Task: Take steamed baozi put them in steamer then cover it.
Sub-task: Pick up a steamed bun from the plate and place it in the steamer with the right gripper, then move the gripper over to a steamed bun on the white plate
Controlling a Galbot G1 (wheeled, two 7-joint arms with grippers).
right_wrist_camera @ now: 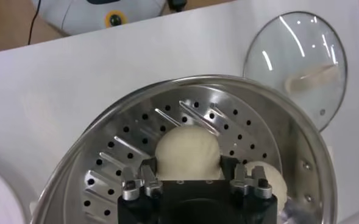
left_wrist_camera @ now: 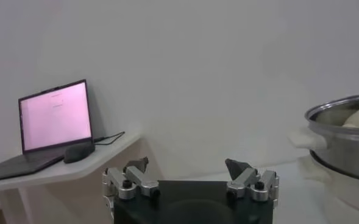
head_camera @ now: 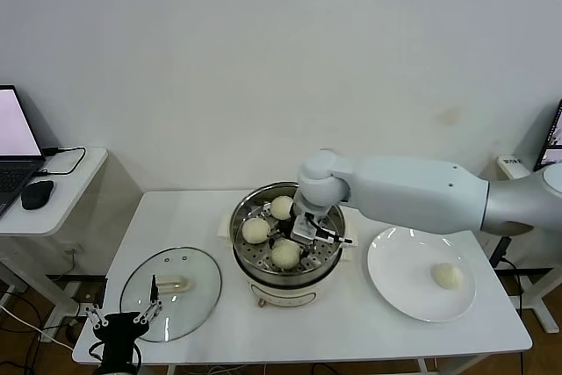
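Note:
The steamer (head_camera: 239,233) stands mid-table with three steamed baozi on its perforated floor (right_wrist_camera: 124,152). My right gripper (head_camera: 294,239) reaches down into it, open, its fingers spread either side of the front baozi (head_camera: 285,254) (right_wrist_camera: 187,149), which rests on the floor. A second baozi (head_camera: 255,230) (right_wrist_camera: 270,179) lies beside it and a third (head_camera: 281,206) at the back. One more baozi (head_camera: 448,276) sits on the white plate (head_camera: 395,270). The cover (head_camera: 171,292) (right_wrist_camera: 295,61) lies flat on the table to the left. My left gripper (head_camera: 123,315) (left_wrist_camera: 187,164) hangs open at the table's front left corner.
A side table at the far left holds a laptop (left_wrist_camera: 54,119) and a mouse (head_camera: 37,192). The steamer's rim (left_wrist_camera: 344,131) shows in the left wrist view. The table's front edge runs just below the cover and the plate.

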